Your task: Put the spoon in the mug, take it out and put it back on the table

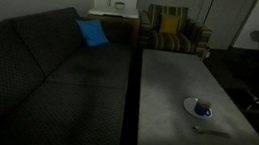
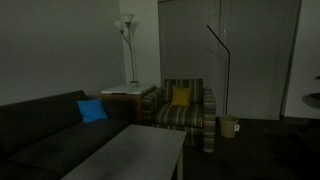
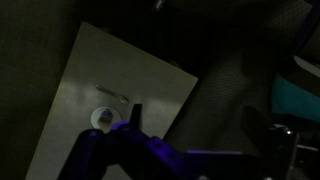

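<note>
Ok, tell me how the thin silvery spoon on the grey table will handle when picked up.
The thin silvery spoon lies flat on the matte grey table, so it probably offers little to pinch and may slide. Its slender shape suggests it is light and, if metal, stiff. It lies apart from the white round saucer, so nudging looks safe.

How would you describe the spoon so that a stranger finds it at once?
Start at the long grey table beside the dark sofa. Toward one end stands a white saucer carrying a small dark blue mug. The spoon lies flat on the bare tabletop beside the saucer, apart from it: thin, pale and slender, unlike the round dishes.
</note>
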Controlling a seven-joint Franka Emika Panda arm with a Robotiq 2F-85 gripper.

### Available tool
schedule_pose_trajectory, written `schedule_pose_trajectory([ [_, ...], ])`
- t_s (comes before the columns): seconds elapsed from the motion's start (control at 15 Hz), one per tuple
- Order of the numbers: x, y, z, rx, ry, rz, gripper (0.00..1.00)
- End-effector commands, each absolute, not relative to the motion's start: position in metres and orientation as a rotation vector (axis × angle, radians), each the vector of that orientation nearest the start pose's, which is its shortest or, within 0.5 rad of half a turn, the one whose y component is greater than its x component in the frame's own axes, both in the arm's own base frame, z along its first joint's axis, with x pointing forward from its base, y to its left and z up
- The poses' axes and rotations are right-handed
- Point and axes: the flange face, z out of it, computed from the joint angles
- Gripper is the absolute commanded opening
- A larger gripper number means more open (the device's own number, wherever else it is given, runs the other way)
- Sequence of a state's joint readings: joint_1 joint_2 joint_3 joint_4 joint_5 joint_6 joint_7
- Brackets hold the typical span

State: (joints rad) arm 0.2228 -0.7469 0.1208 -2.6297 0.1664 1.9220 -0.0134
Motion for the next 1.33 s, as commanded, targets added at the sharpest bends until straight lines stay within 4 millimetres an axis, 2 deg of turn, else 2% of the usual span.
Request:
schedule_pose_trajectory([
  [0.0,0.307,0.123,0.477,-3.033,-0.415,-0.039,1.0],
  [1.0,0.306,0.126,0.476,-3.034,-0.45,-0.016,1.0],
  [1.27,0.319,0.119,0.465,-3.107,-0.436,0.05,1.0],
])
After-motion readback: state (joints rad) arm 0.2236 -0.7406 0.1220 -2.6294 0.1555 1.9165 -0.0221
